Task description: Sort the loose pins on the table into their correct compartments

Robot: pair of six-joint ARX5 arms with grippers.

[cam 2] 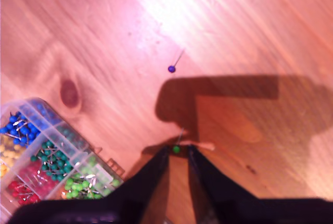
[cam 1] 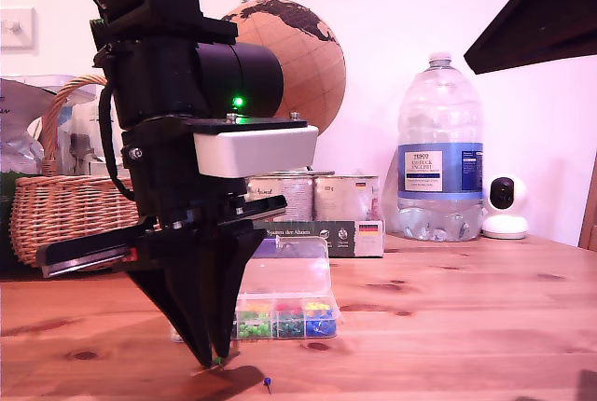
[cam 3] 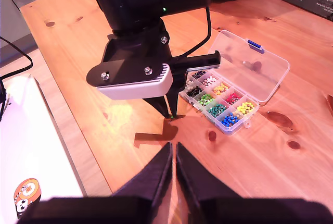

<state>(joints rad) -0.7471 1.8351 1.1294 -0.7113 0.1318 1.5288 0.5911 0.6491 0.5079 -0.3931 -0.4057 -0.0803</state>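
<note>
The pine table (cam 1: pixel 448 317) was reddish-brown, knotted and bare around the work. The green pin (cam 2: pixel 176 149) lay on it with its ball head between the tips of my first gripper (cam 2: pixel 178 151), whose jaws stood narrowly apart around it — whether they had pinched it yet could not be told. The blue-purple pin (cam 2: pixel 171 69) lay loose nearby, apart from the gripper. Both looked near weightless, stiff, sharp and apt to roll — best taken by the ball head. The clear compartment box (cam 1: pixel 317 266) stood just beyond, lid open. My second gripper (cam 3: pixel 174 153) hung well clear, jaws nearly together, holding nothing.
</note>
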